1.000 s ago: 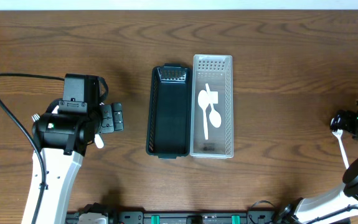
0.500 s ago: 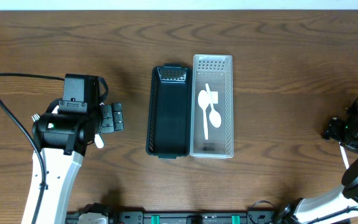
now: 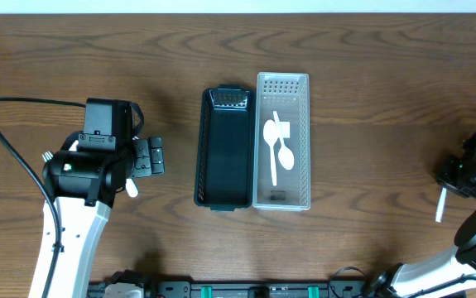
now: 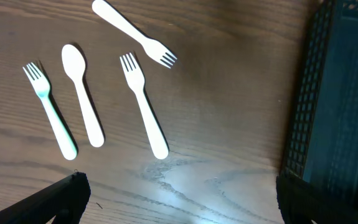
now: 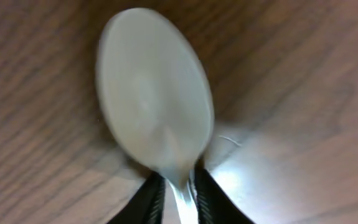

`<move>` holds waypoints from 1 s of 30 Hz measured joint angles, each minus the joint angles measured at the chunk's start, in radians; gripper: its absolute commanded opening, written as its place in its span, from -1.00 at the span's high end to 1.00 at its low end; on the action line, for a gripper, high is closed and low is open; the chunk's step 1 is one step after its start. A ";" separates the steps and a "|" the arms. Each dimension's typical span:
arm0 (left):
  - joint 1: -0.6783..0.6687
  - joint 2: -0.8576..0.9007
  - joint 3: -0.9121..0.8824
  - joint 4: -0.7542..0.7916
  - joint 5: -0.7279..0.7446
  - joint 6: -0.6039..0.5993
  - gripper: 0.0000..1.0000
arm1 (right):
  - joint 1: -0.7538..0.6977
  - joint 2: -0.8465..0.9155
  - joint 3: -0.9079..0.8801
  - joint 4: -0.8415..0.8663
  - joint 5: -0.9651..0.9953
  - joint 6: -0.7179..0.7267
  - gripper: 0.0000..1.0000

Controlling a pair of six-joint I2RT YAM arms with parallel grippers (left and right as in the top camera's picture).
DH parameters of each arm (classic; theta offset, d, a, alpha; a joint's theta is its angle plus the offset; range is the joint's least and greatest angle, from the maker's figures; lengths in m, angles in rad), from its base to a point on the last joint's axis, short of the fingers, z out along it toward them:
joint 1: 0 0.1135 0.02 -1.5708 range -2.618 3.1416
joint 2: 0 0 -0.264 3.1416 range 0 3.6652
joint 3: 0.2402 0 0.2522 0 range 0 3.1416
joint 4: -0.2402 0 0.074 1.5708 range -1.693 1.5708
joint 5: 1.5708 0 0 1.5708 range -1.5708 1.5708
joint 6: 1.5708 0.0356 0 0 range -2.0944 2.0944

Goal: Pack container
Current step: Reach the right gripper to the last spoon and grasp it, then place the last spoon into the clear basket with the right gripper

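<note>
Right edge of bench (image 3: pixel 370 50) — right gripper (image 5: pixel 177 190) clamped on neck of white spoon (image 5: pixel 154 93), bowl just past fingertips. Left gripper (image 4: pixel 191 202) fingers wide apart — over loose forks (image 4: pixel 142 106).

wood table (image 3: pixel 370 58), black bin (image 3: pixel 223 157), clear bin (image 3: pixel 283 84), cutlery (image 4: pixel 142 106)

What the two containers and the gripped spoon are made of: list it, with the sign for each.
Black container: probably moulded plastic with a matte finish; its walls are a fine perforated mesh.
Clear container: likely translucent plastic; frosted, pale, with rows of holes in its walls.
Spoon: seemingly white plastic, smooth and faintly glossy; even colour, soft highlights.
</note>
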 measured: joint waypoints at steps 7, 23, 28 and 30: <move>0.000 0.000 0.000 0.000 0.000 0.000 -0.96 | 0.116 -0.003 0.052 -0.059 -0.042 0.020 0.97; 0.000 0.000 0.000 0.000 0.000 0.000 -0.96 | 0.783 -0.316 0.459 -0.124 -0.060 0.267 0.97; 0.000 0.000 0.000 0.000 0.000 0.000 -0.96 | 0.957 -0.258 0.460 -0.153 -0.031 0.401 0.98; 0.000 0.000 0.000 0.000 0.000 0.000 -0.96 | 1.003 -0.207 0.460 -0.172 -0.023 0.443 0.97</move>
